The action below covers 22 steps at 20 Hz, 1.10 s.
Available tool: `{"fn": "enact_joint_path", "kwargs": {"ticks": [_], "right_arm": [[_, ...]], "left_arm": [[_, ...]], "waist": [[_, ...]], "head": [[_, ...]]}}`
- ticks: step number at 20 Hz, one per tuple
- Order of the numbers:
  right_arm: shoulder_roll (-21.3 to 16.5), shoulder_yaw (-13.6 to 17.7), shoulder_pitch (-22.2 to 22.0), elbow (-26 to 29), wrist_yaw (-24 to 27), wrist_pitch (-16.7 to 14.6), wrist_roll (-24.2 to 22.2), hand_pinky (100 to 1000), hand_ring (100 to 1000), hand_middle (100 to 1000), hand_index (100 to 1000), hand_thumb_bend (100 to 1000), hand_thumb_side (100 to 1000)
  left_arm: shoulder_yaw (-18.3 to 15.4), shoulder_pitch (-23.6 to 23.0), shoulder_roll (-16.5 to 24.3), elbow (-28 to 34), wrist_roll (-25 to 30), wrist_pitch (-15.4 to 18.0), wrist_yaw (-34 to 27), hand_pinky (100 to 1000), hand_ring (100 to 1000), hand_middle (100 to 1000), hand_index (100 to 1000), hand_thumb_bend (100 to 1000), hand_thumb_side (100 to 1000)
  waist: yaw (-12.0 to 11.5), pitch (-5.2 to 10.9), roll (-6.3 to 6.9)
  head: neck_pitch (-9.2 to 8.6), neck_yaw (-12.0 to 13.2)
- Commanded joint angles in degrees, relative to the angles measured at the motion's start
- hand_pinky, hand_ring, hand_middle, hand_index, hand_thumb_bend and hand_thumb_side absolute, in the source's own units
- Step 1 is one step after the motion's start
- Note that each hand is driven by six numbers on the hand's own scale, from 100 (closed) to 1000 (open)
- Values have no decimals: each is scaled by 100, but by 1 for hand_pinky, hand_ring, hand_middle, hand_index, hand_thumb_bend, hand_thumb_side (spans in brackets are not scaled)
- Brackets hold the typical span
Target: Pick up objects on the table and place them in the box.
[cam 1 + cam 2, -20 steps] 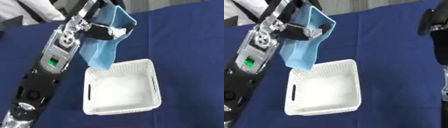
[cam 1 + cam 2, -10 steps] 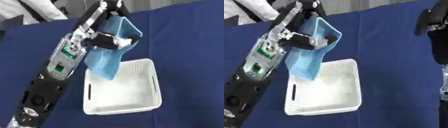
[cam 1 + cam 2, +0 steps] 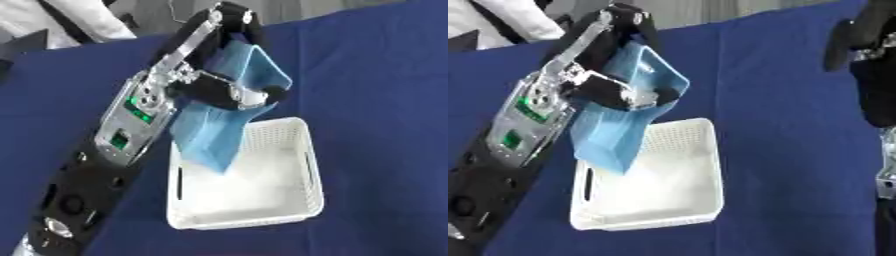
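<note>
We count one light-blue holder [image 3: 229, 120], one white perforated box [image 3: 297, 195], two robot arms. Left hand [image 3: 229, 92] clenched round holder's upper part; holder hangs down, lower corner dipping inside box near its left wall, possibly touching floor. Box sits on blue table cover [image 3: 376, 75]. Right arm [image 3: 875, 75] at right edge; we cannot tell its hand's state.

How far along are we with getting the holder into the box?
Picked up: the left hand holds the blue holder, fingers curled round it, its lower end hanging into the white box. Left: letting go. The box looks otherwise empty. The right arm is at the right edge; its hand is partly visible.
</note>
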<state>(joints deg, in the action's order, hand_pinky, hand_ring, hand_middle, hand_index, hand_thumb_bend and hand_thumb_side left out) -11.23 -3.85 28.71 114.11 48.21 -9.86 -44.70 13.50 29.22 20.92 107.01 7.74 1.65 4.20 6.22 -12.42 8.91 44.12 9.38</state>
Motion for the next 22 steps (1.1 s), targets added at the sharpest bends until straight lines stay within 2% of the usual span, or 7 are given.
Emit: {"fn": "enact_joint_path", "kwargs": {"ticks": [1,6,8,14,18,20,22], "right_arm": [[-15,7,27,48,-9,-3,11,570,671,769,766,100,713],[-6,7,26,48,6,-18,15,570,671,768,765,100,711],[-4,6,25,48,11,-22,15,570,671,768,765,100,711],[2,5,19,48,12,-17,17,570,672,768,765,100,711],[5,10,15,48,9,-18,14,571,672,768,766,100,711],[1,20,10,48,7,-25,16,571,672,768,766,100,711],[-4,29,6,48,2,-37,14,571,672,768,767,100,712]], "left_arm": [[13,79,193,188,208,253,44,100,133,100,248,609,225],[-10,82,226,149,702,557,155,109,401,307,494,713,664],[-29,82,226,119,846,628,177,215,469,372,568,763,779],[-86,87,229,24,989,670,97,251,472,387,591,815,877],[-328,41,242,-17,300,736,-60,162,412,312,526,530,777],[-627,-64,286,-17,-481,930,-197,212,455,354,559,326,746],[-919,-215,323,-48,-1170,1131,-257,265,503,411,610,271,782]], "waist": [[-20,132,-64],[-29,158,-99],[-31,164,-106],[-33,178,-113],[-53,174,-122],[-79,169,-131],[-119,155,-138]], "head": [[0,-25],[0,-23],[0,-20],[0,-17],[0,-18],[0,-42],[0,-64]]}}
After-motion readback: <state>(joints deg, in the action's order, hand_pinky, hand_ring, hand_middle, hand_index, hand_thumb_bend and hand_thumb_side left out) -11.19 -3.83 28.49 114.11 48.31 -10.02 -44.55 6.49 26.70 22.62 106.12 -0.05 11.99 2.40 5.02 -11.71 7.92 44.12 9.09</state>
